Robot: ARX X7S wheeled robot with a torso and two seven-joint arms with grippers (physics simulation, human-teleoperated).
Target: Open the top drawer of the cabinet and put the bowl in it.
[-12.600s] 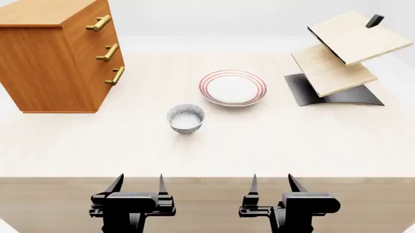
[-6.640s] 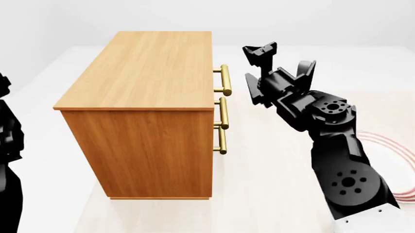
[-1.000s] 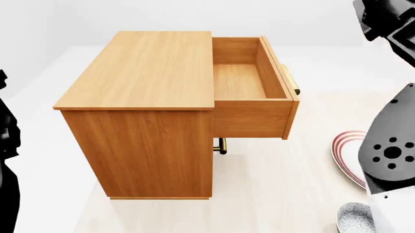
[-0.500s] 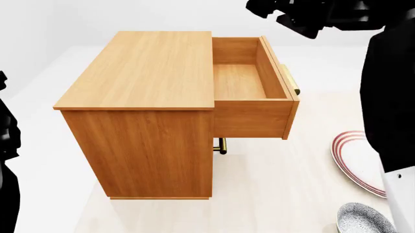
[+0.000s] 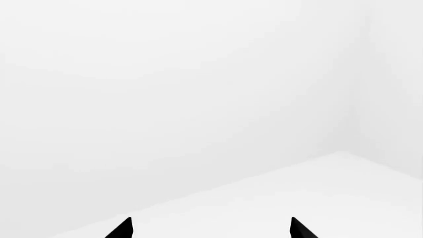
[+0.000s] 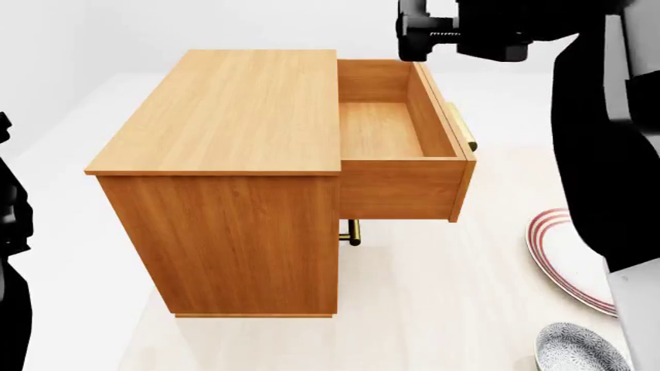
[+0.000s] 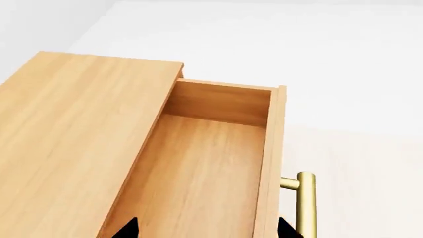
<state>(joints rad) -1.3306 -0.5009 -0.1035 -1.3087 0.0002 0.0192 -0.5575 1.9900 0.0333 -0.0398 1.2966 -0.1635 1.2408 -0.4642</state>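
Black right arm (image 6: 608,147) raised high at head view's right edge, forearm running up frame, white segment at lower end. Black right gripper (image 6: 454,35) at top of head view, pointing left; fingers not resolved there. In right wrist view, two black fingertips (image 7: 126,229) spread apart, nothing between. Black left arm (image 6: 12,255) at left edge, hanging low. Left gripper (image 5: 210,229): two black tips wide apart, empty.

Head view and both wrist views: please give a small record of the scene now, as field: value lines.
top drawer: pulled out, nothing inside
cabinet: on the table, lower handle partly visible
bowl: on the table, not in the drawer
plate: beside the bowl, partly hidden
right pincer: open, above the drawer, holding nothing
left pincer: open, facing a bare white wall
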